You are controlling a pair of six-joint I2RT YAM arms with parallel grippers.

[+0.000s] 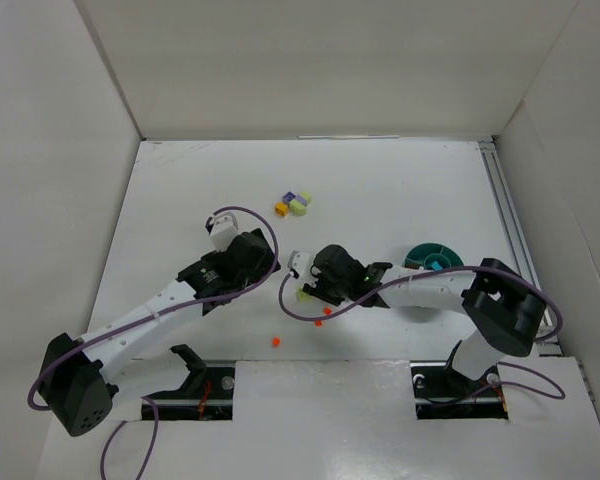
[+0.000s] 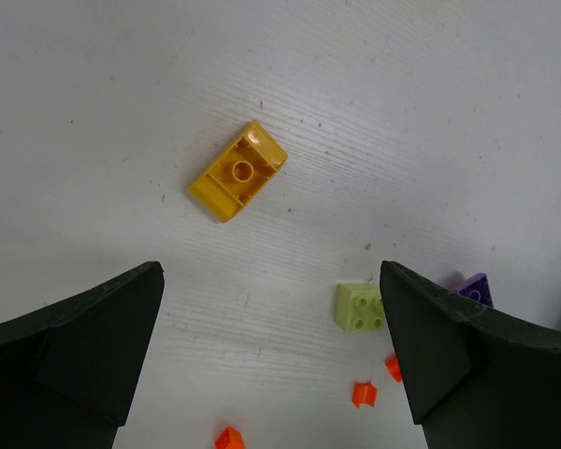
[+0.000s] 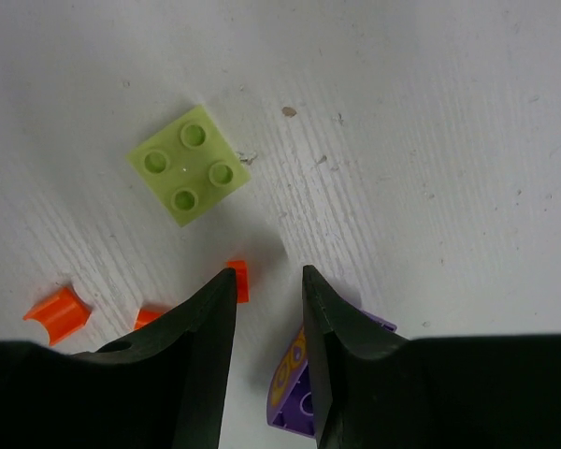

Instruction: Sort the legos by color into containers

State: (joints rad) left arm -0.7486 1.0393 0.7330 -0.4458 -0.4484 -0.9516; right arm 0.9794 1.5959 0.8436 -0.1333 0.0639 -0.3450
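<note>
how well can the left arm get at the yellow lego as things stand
Probably yes: the left hand is open, the yellow lego lies just ahead of it with nothing between, and the pale green brick sits off to the side.

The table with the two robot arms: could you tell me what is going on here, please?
The job is to sort small bricks by colour into the teal bowl. The left gripper hangs wide open over a yellow brick lying studs down. The right gripper, jaws slightly apart and empty, is low among a pale green brick, orange pieces and a purple piece. Neither holds anything; the bricks seen lie loose on the table.
</note>
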